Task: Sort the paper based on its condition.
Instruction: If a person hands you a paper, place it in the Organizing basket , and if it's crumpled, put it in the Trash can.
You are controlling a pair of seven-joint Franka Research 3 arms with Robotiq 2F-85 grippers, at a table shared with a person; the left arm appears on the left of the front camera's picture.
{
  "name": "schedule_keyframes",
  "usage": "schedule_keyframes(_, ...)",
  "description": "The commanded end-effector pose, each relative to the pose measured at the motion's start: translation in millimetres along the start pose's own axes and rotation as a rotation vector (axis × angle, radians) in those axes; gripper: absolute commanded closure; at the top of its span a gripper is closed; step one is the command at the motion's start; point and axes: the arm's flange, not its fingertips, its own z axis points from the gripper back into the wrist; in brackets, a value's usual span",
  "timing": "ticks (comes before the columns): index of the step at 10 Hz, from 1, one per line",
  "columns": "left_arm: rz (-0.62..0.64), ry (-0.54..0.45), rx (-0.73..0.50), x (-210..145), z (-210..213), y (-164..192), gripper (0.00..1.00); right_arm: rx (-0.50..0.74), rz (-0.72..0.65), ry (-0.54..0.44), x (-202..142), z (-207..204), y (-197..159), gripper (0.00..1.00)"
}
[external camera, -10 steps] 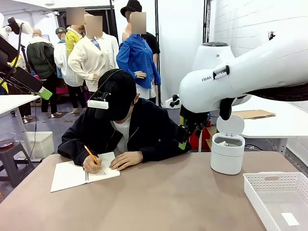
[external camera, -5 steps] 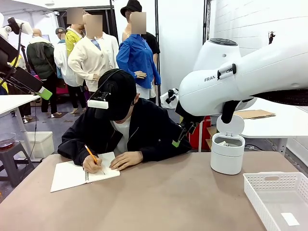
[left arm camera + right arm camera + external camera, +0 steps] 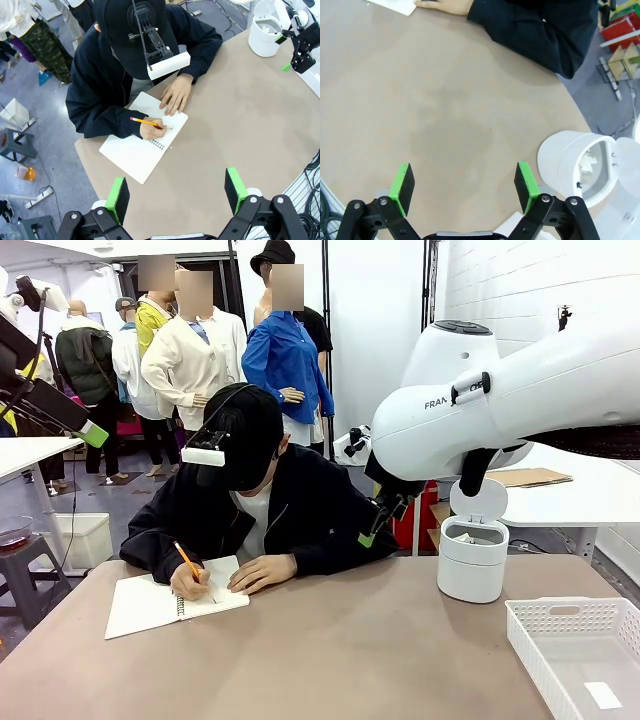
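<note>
**Operator:** How do your hands stand?

**Robot:** My right gripper (image 3: 464, 186) is spread wide with nothing between its green pads. It hangs over bare table (image 3: 350, 640), beside the person's (image 3: 255, 500) dark sleeve. My left gripper (image 3: 177, 192) is wide open too and holds nothing. It looks down from high up on the person, who is bent over a notebook (image 3: 142, 147).

**Operator:** And the paper?

**Robot:** From my right wrist, a lumpy white bit shows through the mouth of the bin (image 3: 472, 560). That looks like the paper (image 3: 585, 167) (I can't make out its creases from here). The bin is white and stands at the table's far right with its lid (image 3: 478, 498) tipped up. A white tray (image 3: 575, 625) sits at the near right corner, close to the bin but apart from it, with one flat white slip (image 3: 603, 695) lying in it.

**Operator:** Any writing?

**Robot:** My right arm (image 3: 520, 390) reads "FRAN", and then the letters curve out of sight. The notebook page is too far off to read.

**Operator:** What are the person's hands doing?

**Robot:** One hand (image 3: 190, 582) holds an orange pencil (image 3: 188, 560) with its tip on the page. The other hand (image 3: 262, 572) lies flat on the notebook's edge.
</note>
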Motion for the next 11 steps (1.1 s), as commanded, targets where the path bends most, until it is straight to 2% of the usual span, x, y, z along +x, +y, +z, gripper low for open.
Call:
schedule_keyframes(1,0.002,-0.001,-0.001,-0.4,0.2,1.0,0.00,0.003,-0.015,0.011,1.8,-1.0,0.5,0.00)
schedule_keyframes(2,0.002,-0.001,-0.001,-0.4,0.2,1.0,0.00,0.000,0.000,0.000,0.0,0.0,0.0,0.00)
schedule_keyframes(4,0.002,-0.001,-0.001,-0.4,0.2,1.0,0.00,0.045,0.013,-0.171,-5.2,37.2,48.7,0.00)
schedule_keyframes(5,0.002,-0.001,-0.001,-0.4,0.2,1.0,0.00,0.024,0.005,-0.176,-0.4,47.4,52.6,0.00)
schedule_keyframes(7,0.002,-0.001,-0.001,-0.4,0.2,1.0,0.00,0.051,0.023,-0.259,14.1,71.6,52.6,0.00)
schedule_keyframes(8,0.002,-0.001,-0.001,-0.4,0.2,1.0,0.00,0.026,0.013,-0.284,21.2,87.6,51.1,0.00)
schedule_keyframes(11,0.002,-0.001,-0.001,-0.4,0.2,1.0,0.00,0.007,-0.002,-0.317,37.4,130.9,41.0,0.00)
